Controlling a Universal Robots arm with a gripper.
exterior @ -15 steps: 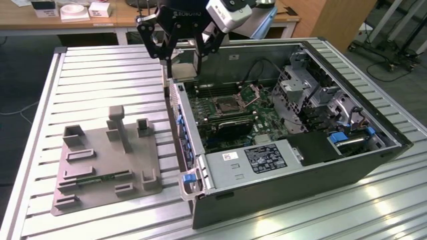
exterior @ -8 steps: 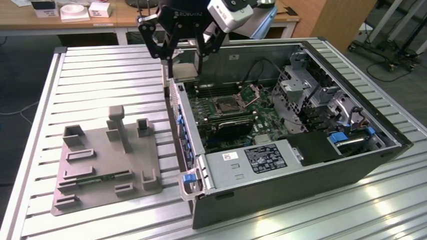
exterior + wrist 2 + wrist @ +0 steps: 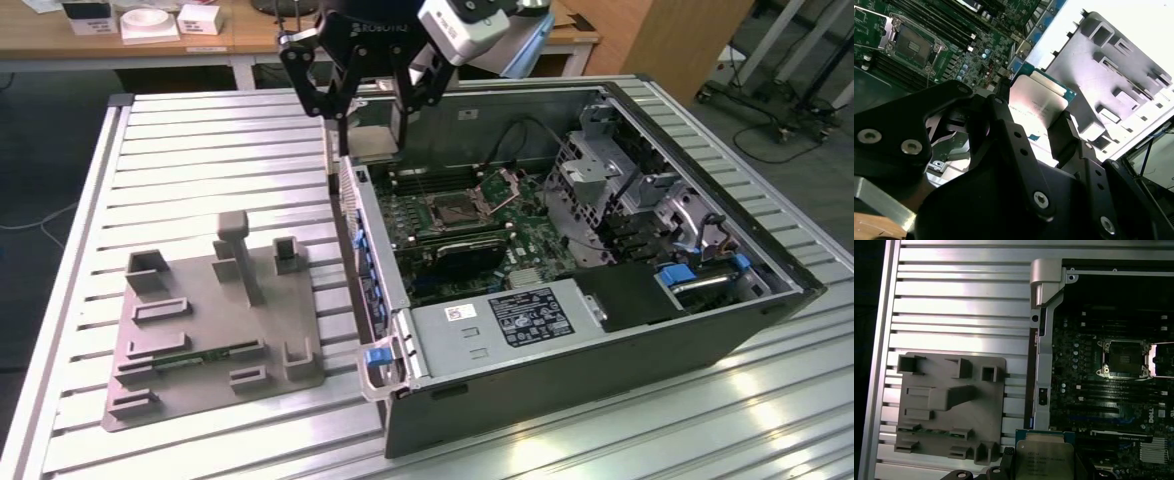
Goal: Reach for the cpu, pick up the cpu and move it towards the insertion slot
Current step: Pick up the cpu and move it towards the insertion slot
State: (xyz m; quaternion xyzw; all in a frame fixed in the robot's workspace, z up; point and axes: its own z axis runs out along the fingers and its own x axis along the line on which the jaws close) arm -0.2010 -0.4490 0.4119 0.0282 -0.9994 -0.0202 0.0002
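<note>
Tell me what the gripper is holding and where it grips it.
The gripper holds the cpu, its fingers pinching two opposite edges.

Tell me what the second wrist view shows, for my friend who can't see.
The black gripper holds the cpu, a silvery square chip. Beyond it lie a green circuit board with the open insertion slot and a grey tray of upright blocks.
</note>
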